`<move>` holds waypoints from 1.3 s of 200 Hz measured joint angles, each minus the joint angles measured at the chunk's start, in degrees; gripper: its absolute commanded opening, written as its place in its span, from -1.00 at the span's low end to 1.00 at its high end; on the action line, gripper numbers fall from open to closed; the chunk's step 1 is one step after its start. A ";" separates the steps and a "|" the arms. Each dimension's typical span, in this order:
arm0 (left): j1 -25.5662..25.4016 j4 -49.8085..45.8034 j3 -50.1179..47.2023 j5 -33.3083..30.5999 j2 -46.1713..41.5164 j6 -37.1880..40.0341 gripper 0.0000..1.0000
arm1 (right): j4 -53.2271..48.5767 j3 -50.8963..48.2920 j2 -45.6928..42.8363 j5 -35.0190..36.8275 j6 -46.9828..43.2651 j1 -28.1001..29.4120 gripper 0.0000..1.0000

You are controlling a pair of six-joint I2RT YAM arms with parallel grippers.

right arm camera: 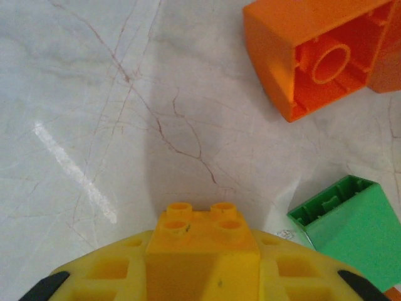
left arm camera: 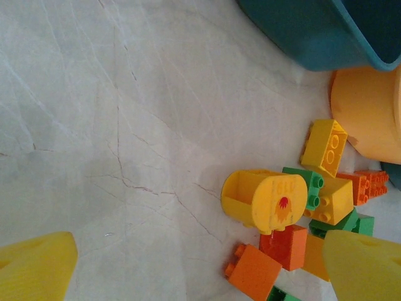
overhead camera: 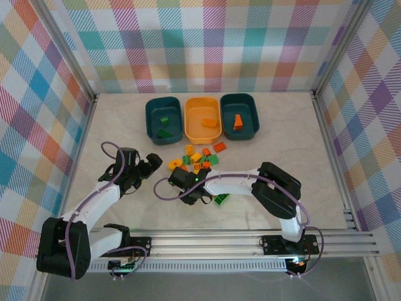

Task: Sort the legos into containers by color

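Now the right gripper (right arm camera: 202,279) is clenched on a small yellow studded plastic brick (right arm camera: 202,238), low over the marble table (overhead camera: 282,144). The shallow yellow-orange plastic tub (overhead camera: 190,125) lies ahead of it, slightly right, near. The left gripper (overhead camera: 152,164) stands released, empty.

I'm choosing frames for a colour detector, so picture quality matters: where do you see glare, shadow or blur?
Right wrist: a white glare streak crosses the marble tabletop; a soft shadow falls ahead of the right gripper, shut on a small yellow studded brick. Left wrist: the open left gripper shows soft-edged yellow fingertips, the loose bricks sharp. Top external: evenly lit, shadows faint.
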 measured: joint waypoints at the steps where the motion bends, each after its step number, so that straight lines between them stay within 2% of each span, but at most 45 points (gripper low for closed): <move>1: 0.00 0.00 0.00 0.00 -0.02 0.00 1.00 | 0.02 0.00 0.00 0.04 0.02 0.00 -0.48; 29: 0.00 -1.03 0.22 -0.81 -0.96 0.02 1.00 | 0.50 -0.02 -2.64 0.52 -0.11 -0.98 -0.50; 50: 0.00 -3.65 1.53 -2.16 -0.98 -0.02 1.00 | 1.90 0.02 -6.88 0.52 -0.28 -4.07 -0.50; 71: 0.00 -4.68 2.56 -1.95 0.26 -0.17 0.92 | 3.98 1.92 -9.53 -0.15 -0.15 -11.43 -0.49; 91: -0.09 -4.11 2.62 0.13 3.43 -0.66 0.87 | 5.46 6.49 -8.31 -1.42 0.57 -19.89 -0.48; 110: -0.98 -3.54 2.62 1.86 6.34 -0.87 0.85 | 6.23 13.33 -3.58 -2.56 1.01 -26.73 -0.48; 133: -4.04 -3.65 3.32 3.21 8.68 0.00 0.83 | 6.34 20.48 3.54 -4.20 1.05 -31.50 -0.47; 163: -7.56 -4.39 5.77 3.63 9.62 1.60 0.83 | 3.76 28.00 11.28 -6.56 1.05 -34.14 -0.45; 193: -8.33 -4.35 7.10 3.61 10.47 2.40 0.83 | 0.42 36.74 17.77 -8.39 0.94 -34.86 -0.40; 235: -8.83 -4.68 7.30 3.61 11.37 3.43 0.91 | -2.58 42.77 21.73 -9.68 0.50 -34.88 0.08; 260: -9.29 -5.51 7.58 3.58 11.37 3.74 0.96 | -3.06 43.23 21.73 -10.08 -0.09 -34.88 0.10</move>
